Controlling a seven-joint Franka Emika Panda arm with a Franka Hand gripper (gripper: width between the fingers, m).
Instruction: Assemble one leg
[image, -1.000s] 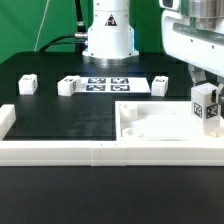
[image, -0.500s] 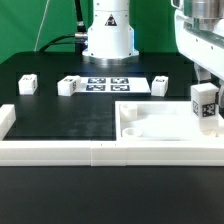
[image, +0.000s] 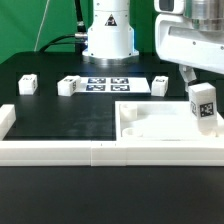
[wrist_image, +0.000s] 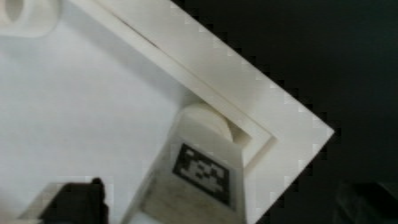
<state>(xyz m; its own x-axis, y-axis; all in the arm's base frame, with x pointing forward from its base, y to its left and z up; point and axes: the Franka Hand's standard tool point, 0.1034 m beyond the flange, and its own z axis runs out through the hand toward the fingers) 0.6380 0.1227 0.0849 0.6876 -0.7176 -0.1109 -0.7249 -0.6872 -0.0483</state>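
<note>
A leg, a small white post with a black-and-white tag, stands upright in the corner recess of the large white slab at the exterior view's right. My gripper hangs just above it, jaws apart and not touching it. In the wrist view the leg rises from the slab's corner, with my gripper around it. One dark finger stands clear of its side.
Three more legs lie on the black table: one at the exterior view's left, one beside the marker board, one right of it. A white rail runs along the front. The robot base stands behind.
My gripper has let go of the leg. The leg stays upright in the slab's corner.
</note>
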